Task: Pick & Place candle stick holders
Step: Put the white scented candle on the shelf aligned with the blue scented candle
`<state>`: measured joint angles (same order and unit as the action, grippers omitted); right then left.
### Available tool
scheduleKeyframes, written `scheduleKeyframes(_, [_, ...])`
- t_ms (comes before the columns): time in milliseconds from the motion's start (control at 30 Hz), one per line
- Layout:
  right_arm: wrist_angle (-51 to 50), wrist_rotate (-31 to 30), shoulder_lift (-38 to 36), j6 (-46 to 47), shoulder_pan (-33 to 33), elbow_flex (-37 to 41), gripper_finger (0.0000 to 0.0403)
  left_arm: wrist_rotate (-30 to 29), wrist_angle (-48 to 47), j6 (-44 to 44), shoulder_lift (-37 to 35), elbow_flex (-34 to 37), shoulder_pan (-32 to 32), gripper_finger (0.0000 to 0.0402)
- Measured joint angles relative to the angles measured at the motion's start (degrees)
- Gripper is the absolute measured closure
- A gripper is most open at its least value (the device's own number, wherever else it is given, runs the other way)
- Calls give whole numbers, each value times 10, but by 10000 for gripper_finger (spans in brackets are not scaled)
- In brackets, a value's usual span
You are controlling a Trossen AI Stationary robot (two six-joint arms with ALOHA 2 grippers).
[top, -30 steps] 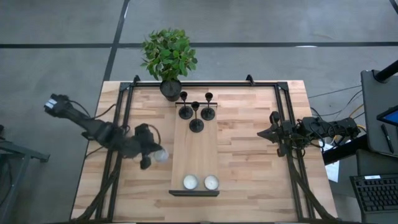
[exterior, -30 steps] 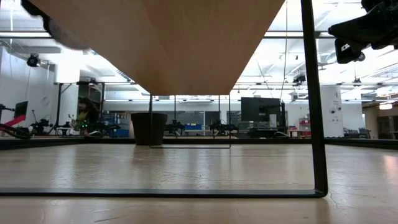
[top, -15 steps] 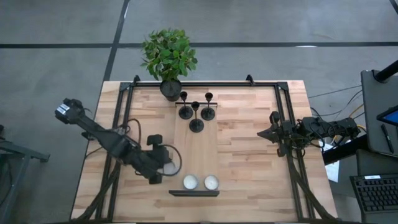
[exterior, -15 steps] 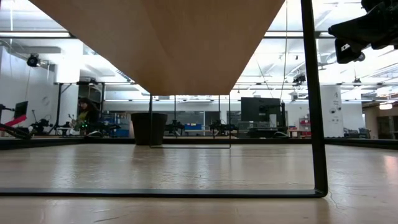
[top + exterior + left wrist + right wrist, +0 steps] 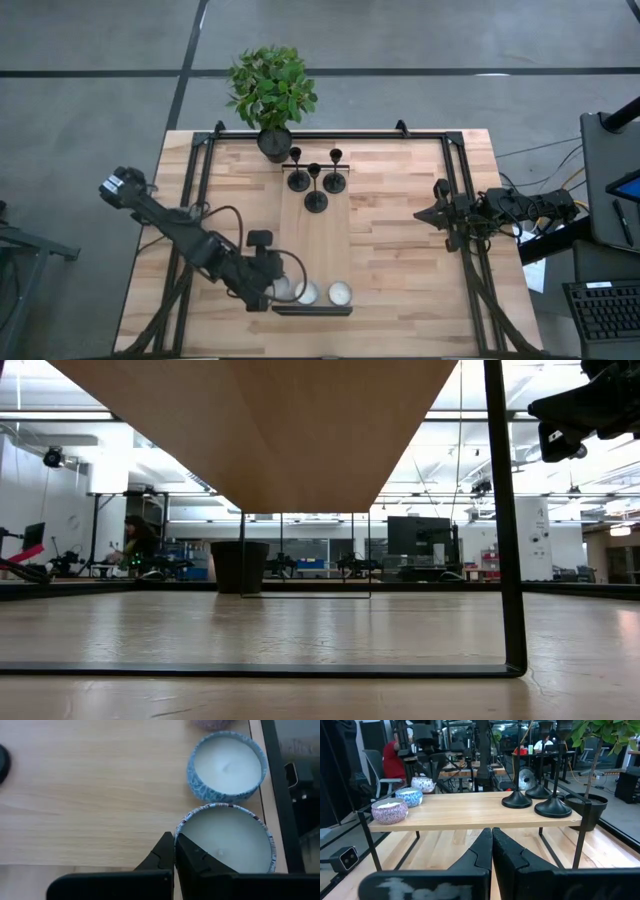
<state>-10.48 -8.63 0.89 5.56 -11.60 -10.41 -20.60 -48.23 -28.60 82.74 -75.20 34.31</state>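
holder stems (image 5: 518, 755) cropped, left arm (image 5: 190, 240) covering candle (image 5: 283, 290)

Three candle stick holders (image 5: 316, 180); three candles (image 5: 340, 293); one potted plant (image 5: 272, 90); one raised shelf (image 5: 315, 250).

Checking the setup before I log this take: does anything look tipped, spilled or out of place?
Nothing stands out. The three candle stick holders stand upright on the raised shelf near the plant, and the two candles sit level at its other end. The left gripper, fingers shut, is beside the nearer candle; the right gripper waits at the table's edge.
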Motion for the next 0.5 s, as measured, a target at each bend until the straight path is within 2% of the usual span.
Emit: scheduleKeyframes(500, [0,0,0,0,0,0,394,6,16,-4,48,-20,6,401])
